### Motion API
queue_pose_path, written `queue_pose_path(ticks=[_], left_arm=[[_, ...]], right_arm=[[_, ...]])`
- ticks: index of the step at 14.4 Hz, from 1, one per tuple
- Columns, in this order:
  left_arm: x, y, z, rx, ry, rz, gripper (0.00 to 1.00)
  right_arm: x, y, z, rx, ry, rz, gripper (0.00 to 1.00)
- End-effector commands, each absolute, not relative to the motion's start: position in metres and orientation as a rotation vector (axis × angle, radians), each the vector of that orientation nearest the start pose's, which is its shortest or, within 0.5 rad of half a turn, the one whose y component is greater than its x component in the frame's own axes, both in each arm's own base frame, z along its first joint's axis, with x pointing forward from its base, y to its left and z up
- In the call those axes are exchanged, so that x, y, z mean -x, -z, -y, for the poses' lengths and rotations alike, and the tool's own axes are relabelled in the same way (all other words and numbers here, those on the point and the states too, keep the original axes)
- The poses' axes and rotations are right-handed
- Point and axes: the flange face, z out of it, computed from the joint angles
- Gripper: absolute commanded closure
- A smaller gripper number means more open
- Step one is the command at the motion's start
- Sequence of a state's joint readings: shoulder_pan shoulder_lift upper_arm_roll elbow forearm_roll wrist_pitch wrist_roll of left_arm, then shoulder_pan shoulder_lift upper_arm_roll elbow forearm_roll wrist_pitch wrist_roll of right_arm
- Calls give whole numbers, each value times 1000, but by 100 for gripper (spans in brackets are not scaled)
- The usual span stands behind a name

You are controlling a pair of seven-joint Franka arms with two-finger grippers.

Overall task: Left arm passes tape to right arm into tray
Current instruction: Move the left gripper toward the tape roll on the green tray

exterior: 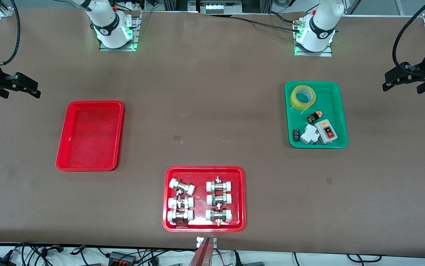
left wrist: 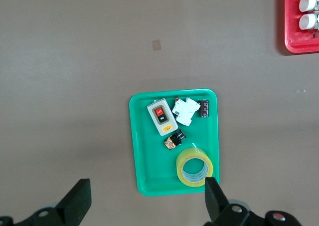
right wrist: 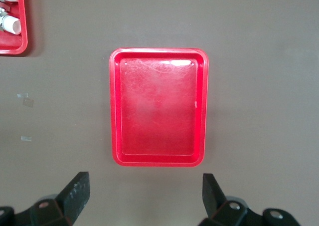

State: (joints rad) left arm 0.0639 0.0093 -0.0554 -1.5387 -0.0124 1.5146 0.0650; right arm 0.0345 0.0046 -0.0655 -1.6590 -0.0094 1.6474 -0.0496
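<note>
So the left arm's black two-finger pincer (left wrist: 144, 206) is up in the air with its fingers spread wide apart, nothing between them, parked past the left-arm end of the glossy green plastic tray (left wrist: 141, 136). The wide roll of translucent yellow packing tape (left wrist: 194, 167) lies flat in that green tray, in the corner toward the robot bases, and it's right up against the rim. That's my first worry: a finger coming down on the rim side has basically no room, so it could land on the rim and shove or tip the whole tray.

Second worry is the neighbours. A small black-and-yellow part (left wrist: 174, 139) sits just beside the roll, with a grey switch box with a red button (left wrist: 161, 118) and a white breaker block (left wrist: 185, 111) a bit further along, easy to bump.

The right arm's black pincer (right wrist: 144, 201) waits, also spread open and empty, in the air past the right-arm end of the plain glossy red rectangular tray (right wrist: 115, 111), which has nothing in it. The handover would be mid-air over the brown surface (exterior: 212, 92), and a round slick roll could slip if one lets go early. The wider red tray of white-capped metal fittings (exterior: 167, 199) sits nearer the front camera, so a dropped roll might head there.
</note>
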Motion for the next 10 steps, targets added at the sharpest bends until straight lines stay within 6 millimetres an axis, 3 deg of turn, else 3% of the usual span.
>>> queue_pose_path(ticks=[1,5,6,8,10], left_arm=[[-553,-633,-1,3165,-59,-80,0],[-553,-631,-1,3167,-69,-99,0],[-556,-618,1,3170,-141,-119,0],[-542,-608,2,3168,-330,-133,0],[-534,-586,3,3182,-474,-127,0]], right_arm=[[-552,-590,17,3160,-26,56,0],[-552,-590,17,3159,-25,54,0],[-552,-591,18,3159,-21,46,0],[-552,-591,18,3159,-18,44,0],[-552,-591,19,3159,-23,46,0]])
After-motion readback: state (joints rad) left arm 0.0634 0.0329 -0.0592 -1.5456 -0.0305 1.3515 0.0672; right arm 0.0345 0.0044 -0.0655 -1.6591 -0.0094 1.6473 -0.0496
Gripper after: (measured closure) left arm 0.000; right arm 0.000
